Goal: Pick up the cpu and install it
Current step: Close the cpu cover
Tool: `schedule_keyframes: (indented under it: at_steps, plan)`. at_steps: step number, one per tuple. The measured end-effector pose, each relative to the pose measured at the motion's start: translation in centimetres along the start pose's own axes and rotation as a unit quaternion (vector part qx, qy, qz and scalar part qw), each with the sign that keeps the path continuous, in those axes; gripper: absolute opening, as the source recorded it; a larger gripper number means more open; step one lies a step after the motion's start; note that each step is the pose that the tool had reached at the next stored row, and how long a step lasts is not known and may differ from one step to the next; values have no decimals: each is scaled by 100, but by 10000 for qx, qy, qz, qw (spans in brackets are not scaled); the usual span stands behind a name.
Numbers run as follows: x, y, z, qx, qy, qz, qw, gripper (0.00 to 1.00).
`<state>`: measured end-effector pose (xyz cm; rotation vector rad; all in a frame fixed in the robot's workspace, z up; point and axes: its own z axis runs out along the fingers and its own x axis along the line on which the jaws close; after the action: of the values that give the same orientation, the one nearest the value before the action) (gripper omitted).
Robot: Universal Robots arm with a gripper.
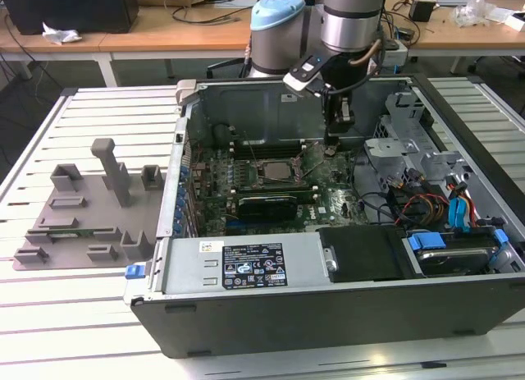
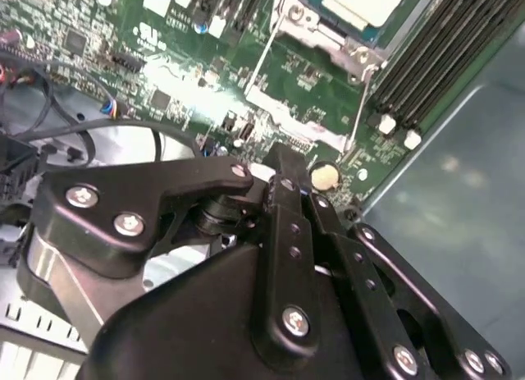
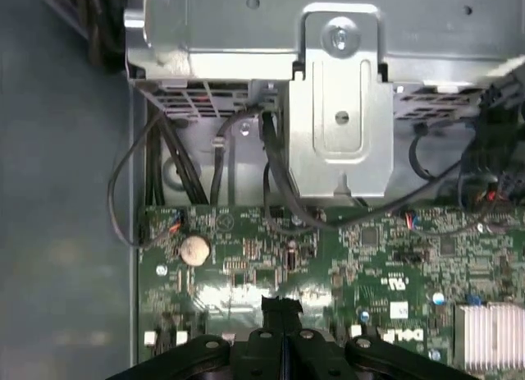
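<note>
One cpu point(image 2: 365, 1) lies flat in the one cpu socket point(image 2: 305, 19), its silvery-white top ringed by the socket's metal frame. In both wrist views the single gripper point(image 2: 283, 160) point(image 3: 281, 304) has its black fingers pressed together with nothing between them. It hangs over the green motherboard point(image 3: 369, 257) beside the socket, apart from the cpu. In the exterior view the gripper point(image 1: 334, 140) stands to the exterior view's right of the socket, inside the open computer case point(image 1: 328, 310).

One coin cell battery point(image 2: 326, 176) point(image 3: 194, 249) sits on the board just beyond the fingertips, on the side away from the socket. A bank of long black memory slots point(image 2: 418, 60) runs along the socket; I cannot count them surely. One black expansion card point(image 1: 267, 204) lies across the board nearer the case's front wall than the socket. One labelled power supply point(image 1: 246, 265) sits in front of that card, and one drive with a blue bracket point(image 1: 455, 253) lies well to the exterior view's right of the socket. One finned heat sink point(image 3: 488, 335) shows in the first wrist view.

The case rests on a white slatted table point(image 1: 98, 109). One grey moulded fixture tray point(image 1: 82, 208) lies on it, outside the case, well to the exterior view's left of the socket. Behind the table stand wooden benches point(image 1: 164, 27) strewn with cables.
</note>
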<state>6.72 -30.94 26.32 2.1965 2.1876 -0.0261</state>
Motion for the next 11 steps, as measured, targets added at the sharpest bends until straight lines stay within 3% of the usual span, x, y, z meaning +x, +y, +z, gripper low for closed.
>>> schedule_keyframes:
  at_steps: [5,11]
  plan:
    - [5,43,125,41,0,-2,10000,11]
    - [5,44,134,45,-1,-2,10000,11]
